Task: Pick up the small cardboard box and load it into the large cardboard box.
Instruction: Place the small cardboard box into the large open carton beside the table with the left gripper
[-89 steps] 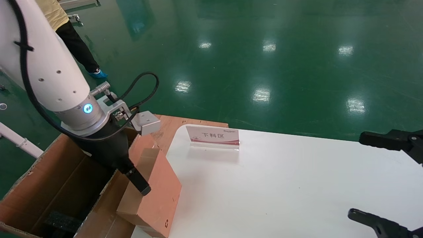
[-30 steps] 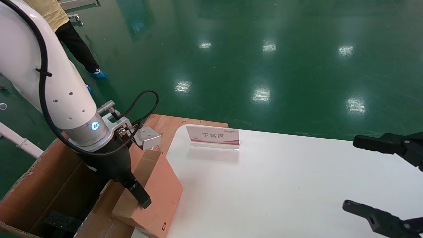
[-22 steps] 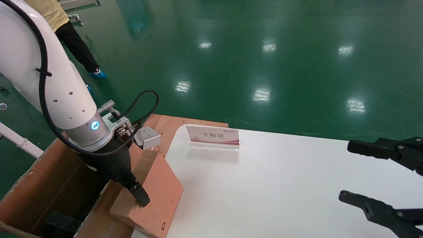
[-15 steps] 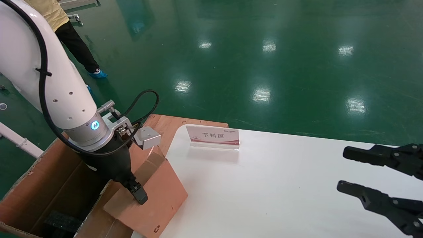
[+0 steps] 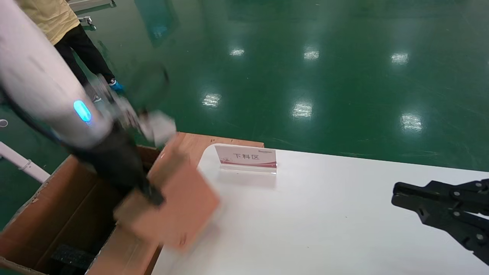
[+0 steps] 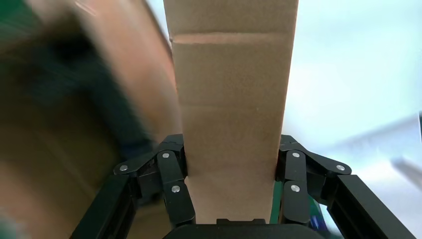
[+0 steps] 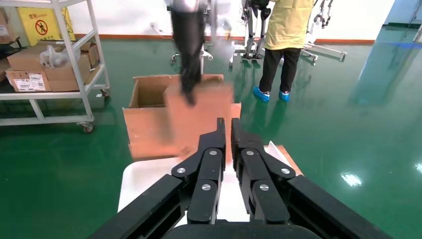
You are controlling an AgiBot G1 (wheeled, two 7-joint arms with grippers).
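Note:
The small cardboard box (image 5: 179, 206), flat and reddish-brown, hangs tilted in the air over the table's left edge and the near flap of the large cardboard box (image 5: 49, 206). My left gripper (image 5: 153, 196) is shut on its upper edge. In the left wrist view the fingers (image 6: 171, 169) press both broad faces of the small box (image 6: 231, 99). The large box stands open on the floor to the left, with black foam (image 5: 70, 256) inside. My right gripper (image 5: 420, 198) is shut and empty over the table's right side. From the right wrist view the small box (image 7: 199, 114) shows in front of the large box (image 7: 144, 94).
A white table (image 5: 305, 221) carries a clear sign stand (image 5: 246, 157) with red print at its far left. A wooden board (image 5: 198, 143) lies to the right of the large box. A person in yellow (image 5: 57, 15) stands far left. A shelf with cartons (image 7: 45, 69) stands beyond.
My left arm has swung quickly up and back, lifting the small box off the large box's flap. My right gripper has gone from wide open to shut.

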